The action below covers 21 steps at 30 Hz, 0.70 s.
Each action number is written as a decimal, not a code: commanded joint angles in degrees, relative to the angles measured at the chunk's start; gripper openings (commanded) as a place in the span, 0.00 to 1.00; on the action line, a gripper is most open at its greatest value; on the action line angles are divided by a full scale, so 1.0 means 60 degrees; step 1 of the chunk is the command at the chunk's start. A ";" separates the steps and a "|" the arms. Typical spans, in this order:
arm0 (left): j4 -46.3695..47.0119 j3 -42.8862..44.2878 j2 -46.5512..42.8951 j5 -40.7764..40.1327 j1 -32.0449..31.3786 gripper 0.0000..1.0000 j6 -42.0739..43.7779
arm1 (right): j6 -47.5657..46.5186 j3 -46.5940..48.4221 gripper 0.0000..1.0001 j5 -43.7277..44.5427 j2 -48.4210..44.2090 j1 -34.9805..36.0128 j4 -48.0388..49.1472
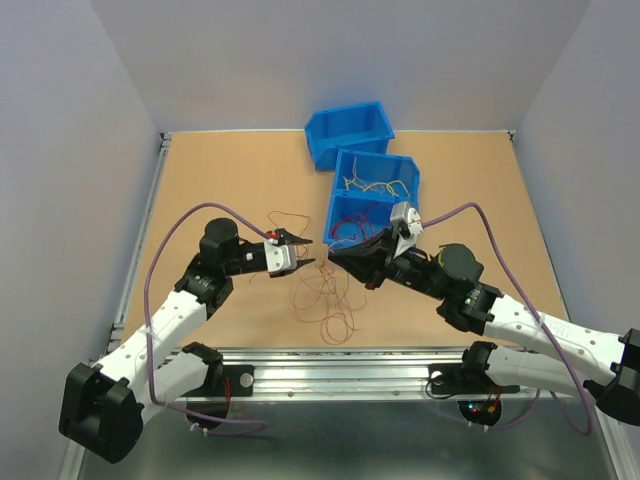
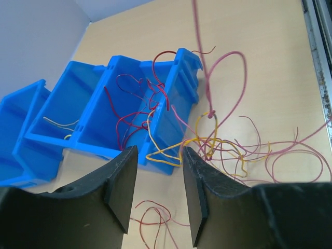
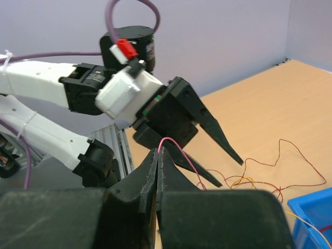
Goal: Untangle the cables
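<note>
The cables (image 1: pixel 322 298) are a loose tangle of thin red, pink and yellow wires on the wooden table in front of the nearest blue bin (image 1: pixel 331 222). My right gripper (image 3: pixel 157 153) is shut on a pink cable (image 3: pixel 179 153) that loops out over its tips. In the left wrist view that pink cable (image 2: pixel 199 46) rises taut from a knot in the tangle (image 2: pixel 223 148). My left gripper (image 2: pixel 158 192) is open, nothing between its fingers, facing the right gripper (image 1: pixel 334 254) a short way apart. More red cables (image 2: pixel 136 104) hang in the nearest bin.
Three blue bins stand in a row at the back middle: the far one (image 1: pixel 322 135), the middle one (image 1: pixel 342 168) holding yellow wires, the nearest holding red wires. A metal rail (image 1: pixel 340 365) runs along the near table edge. Grey walls enclose the table.
</note>
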 commanded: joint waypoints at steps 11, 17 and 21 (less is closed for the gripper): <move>-0.0839 -0.0098 -0.0519 0.1059 -0.0131 0.58 0.0595 | 0.0008 0.0856 0.01 0.0507 -0.0007 0.0067 0.0096; -0.0854 -0.0010 -0.0343 0.0899 -0.0482 0.58 0.0537 | -0.0007 0.0900 0.01 0.0580 0.0038 0.0081 0.0111; -0.0781 0.0209 -0.0138 0.0723 -0.0760 0.57 0.0303 | -0.0007 0.0900 0.00 0.0536 0.0081 0.0067 0.0125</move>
